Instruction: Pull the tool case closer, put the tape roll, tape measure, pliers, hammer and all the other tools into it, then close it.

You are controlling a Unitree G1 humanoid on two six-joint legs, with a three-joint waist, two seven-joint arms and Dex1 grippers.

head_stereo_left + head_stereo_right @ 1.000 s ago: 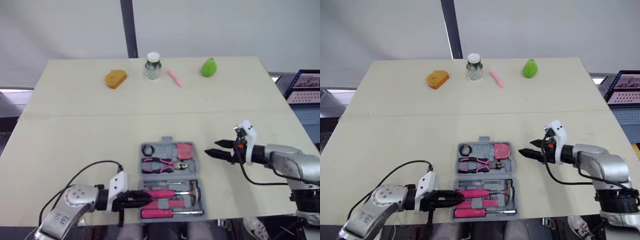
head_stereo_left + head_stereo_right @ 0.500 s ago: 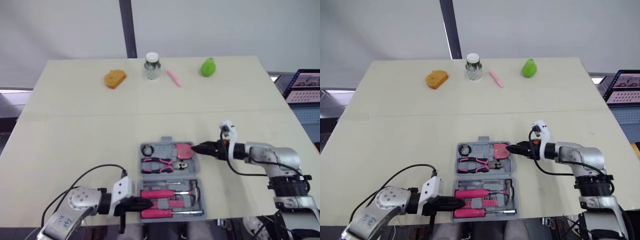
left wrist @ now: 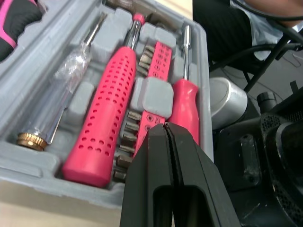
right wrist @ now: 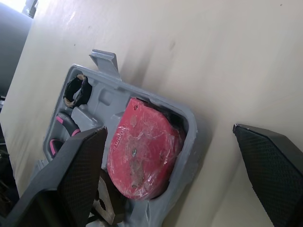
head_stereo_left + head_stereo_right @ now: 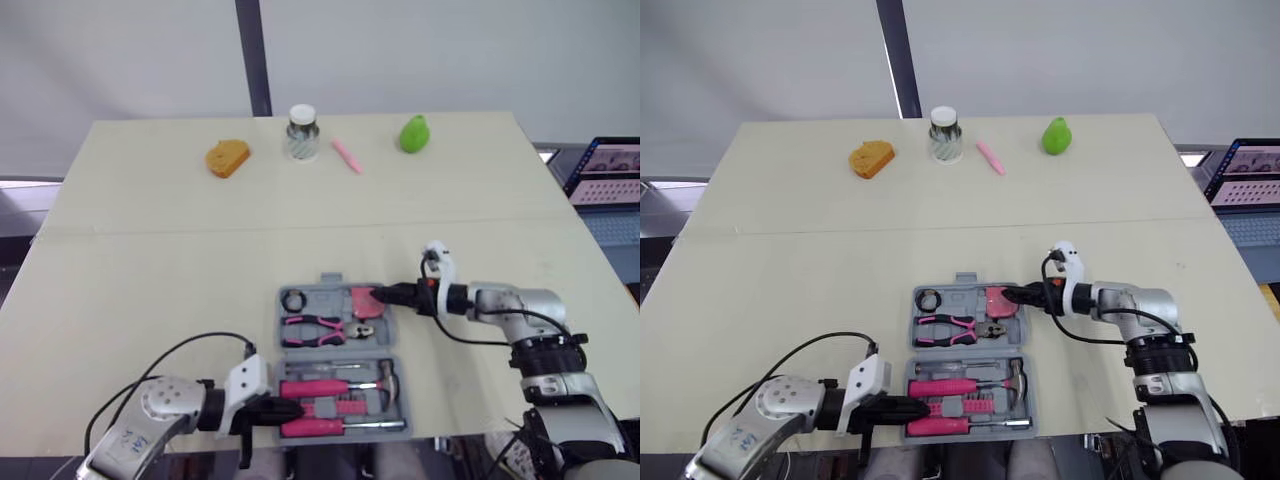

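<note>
Beige worktop [image 5: 150, 260] has the grey tool case [image 5: 340, 350] lying open near its front edge. Every slot looks filled, so I'd say only the closing is left. Big change: the right pincer [image 5: 378, 295] has swung in from well off to the right. Its fingers now sit apart on either side of the case's far right corner, right by the red tape measure [image 4: 142, 161]. Left pincer [image 5: 292, 409] is pressed together at the near left corner.

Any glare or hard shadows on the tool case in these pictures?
Left eye view: soft, even light on the tool case, no hard shadows. Right wrist view: a dull sheen on the red tape measure. Left wrist view: small glints on the clear screwdriver handle, dark beyond the case.
</note>
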